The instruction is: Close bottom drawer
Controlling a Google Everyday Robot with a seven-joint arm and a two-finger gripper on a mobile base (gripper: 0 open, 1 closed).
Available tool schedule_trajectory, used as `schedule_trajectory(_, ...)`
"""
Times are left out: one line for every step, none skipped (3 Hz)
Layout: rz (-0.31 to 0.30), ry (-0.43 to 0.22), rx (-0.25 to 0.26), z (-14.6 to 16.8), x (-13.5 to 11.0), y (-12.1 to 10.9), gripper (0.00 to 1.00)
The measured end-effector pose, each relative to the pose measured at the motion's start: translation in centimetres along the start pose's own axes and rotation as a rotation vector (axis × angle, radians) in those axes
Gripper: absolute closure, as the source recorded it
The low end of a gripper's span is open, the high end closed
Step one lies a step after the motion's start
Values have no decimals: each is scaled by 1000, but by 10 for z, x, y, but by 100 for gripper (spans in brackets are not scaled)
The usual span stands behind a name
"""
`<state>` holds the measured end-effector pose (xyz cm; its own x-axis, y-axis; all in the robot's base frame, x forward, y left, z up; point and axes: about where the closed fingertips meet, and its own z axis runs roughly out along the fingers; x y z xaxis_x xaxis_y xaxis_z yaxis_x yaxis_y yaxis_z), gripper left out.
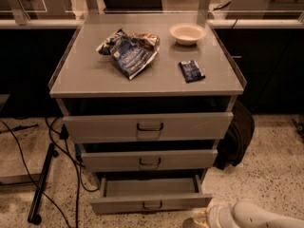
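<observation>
The bottom drawer (151,204) is grey metal with a small dark centre handle. It is the lowest of the cabinet's three and stands pulled out, its inside showing. My gripper (205,217) is at the picture's lower right, beside the drawer front's right corner, on a white arm (266,216). It lies low near the floor.
The middle drawer (149,159) and top drawer (148,126) also stick out a little. On the cabinet top (85,75) lie a blue chip bag (129,52), a white bowl (187,33) and a small blue packet (192,71). Cables (66,175) and a black stand (42,184) are left; a dark bag (236,137) is right.
</observation>
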<state>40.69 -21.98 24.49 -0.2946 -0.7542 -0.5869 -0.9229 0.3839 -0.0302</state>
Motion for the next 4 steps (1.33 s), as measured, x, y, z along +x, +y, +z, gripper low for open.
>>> schedule_trajectory(6,-11,-6,26,9,-6,100)
schedule_trajectory(11,-26,-9,47,16,-9,100)
schedule_trajectory(11,-45,0,67,22,-15,100)
schedule_trajectory(17,-44,7,101,33,-41,100)
